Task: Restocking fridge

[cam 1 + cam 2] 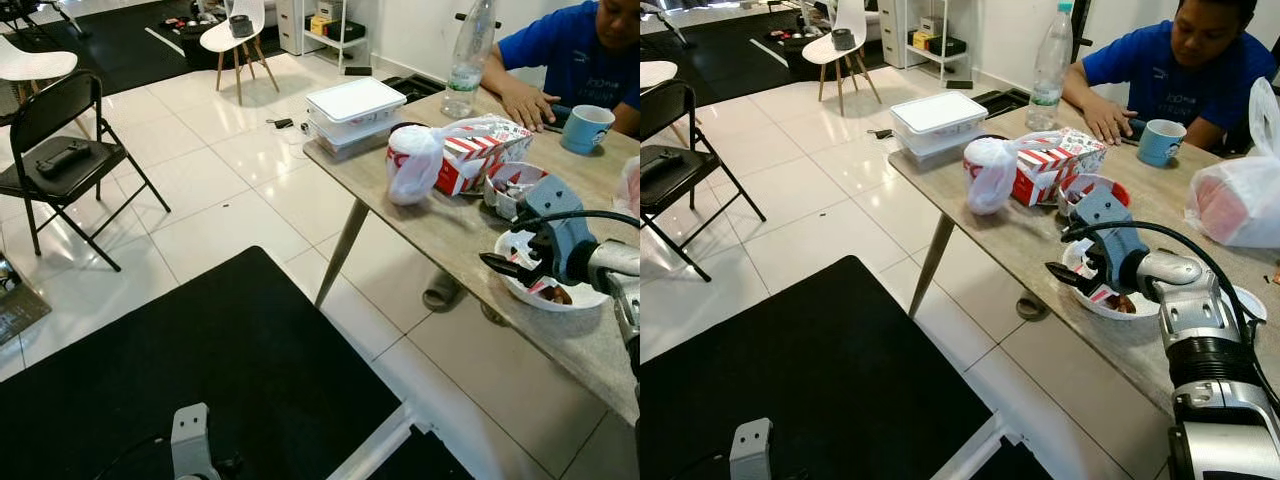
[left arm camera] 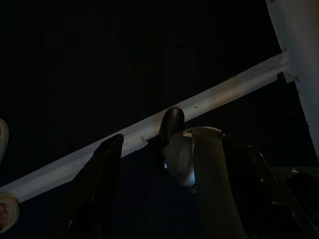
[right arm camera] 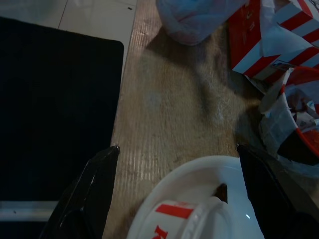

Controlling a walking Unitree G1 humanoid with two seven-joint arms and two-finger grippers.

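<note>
The right gripper sits closest to the head camera, at the end of a silver arm that reaches forward from the lower right with its wrist roughly level above the table edge. Its two long black fingers are spread wide apart and hold nothing. Between and just beyond them, in the right wrist view, lies the round white bowl, with a white lid or cup marked in red resting in it.

The bowl stands near the front edge of the long wood-grain table, and dark food scraps show inside it. Just behind it is one small crumpled red-and-white paper tub, and beside that one red-and-white striped cardboard food box. One knotted white plastic bag stands against the box on its left. At the far corner of the table are two stacked clear plastic containers with a white lid. One clear plastic water bottle and one light blue mug stand further back, and one more tied plastic bag with something red inside lies on the right.

A person in a blue shirt sits at the far side, one hand flat on the table.

The left gripper hangs over the black floor mat, its fingers well apart and empty. One black folding chair and two white chairs stand on the tiled floor.
</note>
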